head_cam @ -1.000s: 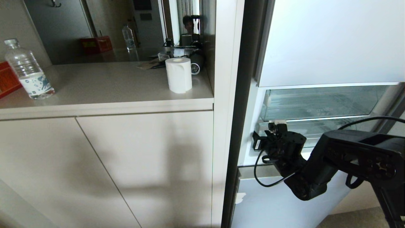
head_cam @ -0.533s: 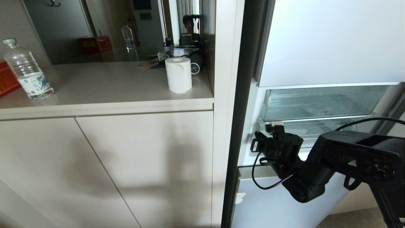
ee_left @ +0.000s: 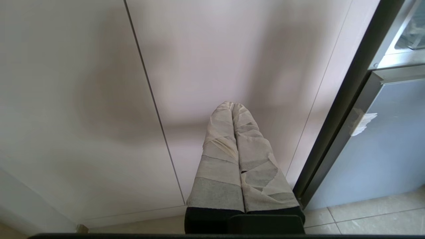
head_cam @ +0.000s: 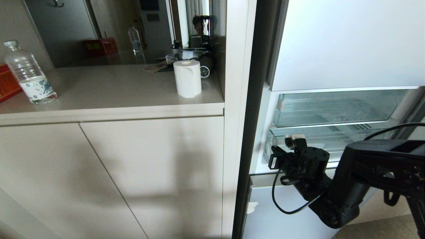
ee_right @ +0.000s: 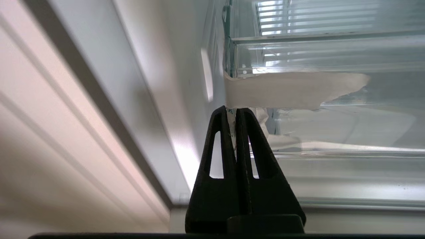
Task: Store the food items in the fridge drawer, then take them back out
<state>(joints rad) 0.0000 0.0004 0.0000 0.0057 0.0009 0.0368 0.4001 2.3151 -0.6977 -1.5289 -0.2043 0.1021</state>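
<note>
Two arms are ours, and we go from the left of the head view to the right. At far left a clear plastic water bottle [head_cam: 28, 76] with a printed label stands on the pale beige surface [head_cam: 109, 89], and a white paper roll [head_cam: 187, 79] stands upright near that surface's right end, above the flat cream cabinet doors [head_cam: 132, 172]. Our left gripper [ee_left: 232, 109], seen only in its wrist view, hangs before those cabinet doors with its tape-wrapped jaws pressed together on nothing. Right of the cabinet's dark edge rises the tall glossy pale blue-white fridge [head_cam: 345, 43], its middle section open. Inside, a shallow clear drawer [head_cam: 332, 108] sits above the wide, deep transparent clear-plastic fridge drawer [head_cam: 328, 139], in the centre right of the frame. Our right gripper [head_cam: 291, 139] reaches from the lower right to that drawer's left front corner. In the right wrist view its black jaws are pressed together, their tips at a whitish strip of tape [ee_right: 292, 90] on the drawer's front lip; whether they pinch it we cannot tell. We see no food items inside the drawer.
</note>
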